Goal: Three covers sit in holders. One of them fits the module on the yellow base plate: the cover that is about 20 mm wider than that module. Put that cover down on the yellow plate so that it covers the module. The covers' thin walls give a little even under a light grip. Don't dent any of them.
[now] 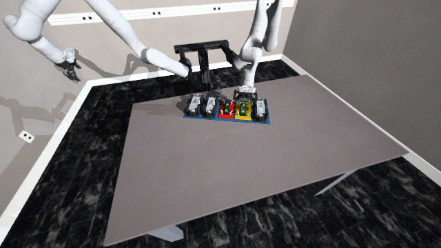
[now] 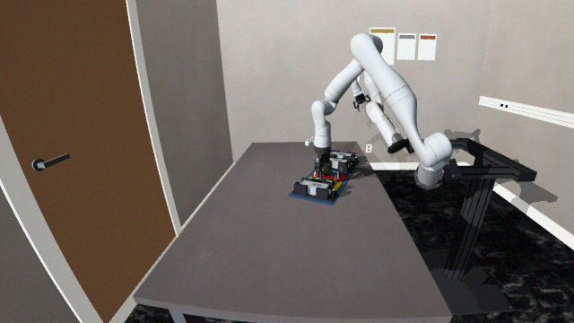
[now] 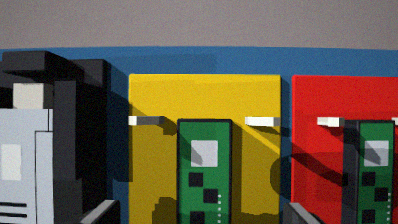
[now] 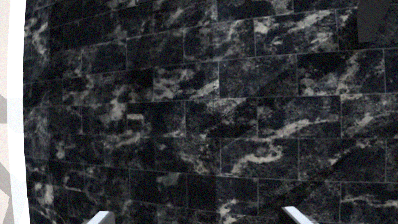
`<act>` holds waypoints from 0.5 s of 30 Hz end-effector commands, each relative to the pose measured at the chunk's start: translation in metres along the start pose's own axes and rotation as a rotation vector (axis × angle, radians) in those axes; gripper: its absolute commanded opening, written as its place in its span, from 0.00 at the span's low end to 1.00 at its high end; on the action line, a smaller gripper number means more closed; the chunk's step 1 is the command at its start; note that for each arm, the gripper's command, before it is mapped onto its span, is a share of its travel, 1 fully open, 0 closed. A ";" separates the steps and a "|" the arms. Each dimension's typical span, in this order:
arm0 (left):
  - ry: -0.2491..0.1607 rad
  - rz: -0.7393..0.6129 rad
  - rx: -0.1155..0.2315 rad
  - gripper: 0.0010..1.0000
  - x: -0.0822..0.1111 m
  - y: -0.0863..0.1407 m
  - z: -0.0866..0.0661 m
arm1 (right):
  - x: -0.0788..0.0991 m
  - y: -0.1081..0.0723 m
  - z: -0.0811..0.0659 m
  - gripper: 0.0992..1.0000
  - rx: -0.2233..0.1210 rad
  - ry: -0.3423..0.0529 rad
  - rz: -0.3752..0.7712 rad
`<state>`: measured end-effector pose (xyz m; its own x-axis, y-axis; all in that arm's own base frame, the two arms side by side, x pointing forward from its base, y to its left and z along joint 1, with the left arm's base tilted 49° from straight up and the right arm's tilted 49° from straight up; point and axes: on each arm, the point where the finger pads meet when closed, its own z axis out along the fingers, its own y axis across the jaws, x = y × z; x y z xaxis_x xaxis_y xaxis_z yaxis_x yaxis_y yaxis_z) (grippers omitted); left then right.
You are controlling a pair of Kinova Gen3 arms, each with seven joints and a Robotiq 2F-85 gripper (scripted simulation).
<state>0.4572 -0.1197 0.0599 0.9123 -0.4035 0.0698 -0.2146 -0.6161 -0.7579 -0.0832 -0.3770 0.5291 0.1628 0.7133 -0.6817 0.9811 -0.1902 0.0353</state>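
The module (image 1: 243,109) (image 3: 205,175) is a narrow green board on the yellow plate (image 1: 244,118) (image 3: 150,92), uncovered. Three pale grey covers sit in black holders: one cover (image 1: 260,109) (image 2: 316,183) (image 3: 17,185) beside the yellow plate, and two, one cover (image 1: 211,106) and another cover (image 1: 195,105), beyond the red plate. Their exact widths cannot be told. My left gripper (image 1: 244,102) (image 3: 201,215) is open and empty, pointing down just above the yellow plate, its fingers to either side of the module. My right gripper (image 1: 76,73) (image 4: 197,215) is open and empty, far from the table.
A red plate (image 1: 226,116) (image 3: 320,92) with another green module adjoins the yellow one. White posts stand on both plates. All sit on a blue base (image 1: 269,122) (image 3: 200,60) near the table's edge beside the black arm stand (image 1: 204,65).
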 end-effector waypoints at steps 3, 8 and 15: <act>-0.003 -0.003 -0.003 1.00 -0.004 0.003 0.003 | 0.000 0.000 0.000 1.00 0.000 -0.001 0.001; -0.003 -0.003 -0.003 1.00 -0.004 0.003 0.003 | 0.000 0.000 0.000 1.00 0.000 -0.001 0.001; -0.001 0.000 -0.002 1.00 -0.002 0.001 0.006 | 0.000 0.000 0.000 1.00 0.000 -0.001 0.001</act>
<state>0.4567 -0.1169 0.0576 0.9123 -0.4038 0.0676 -0.2158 -0.6147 -0.7587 -0.0832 -0.3770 0.5291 0.1628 0.7133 -0.6817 0.9811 -0.1902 0.0353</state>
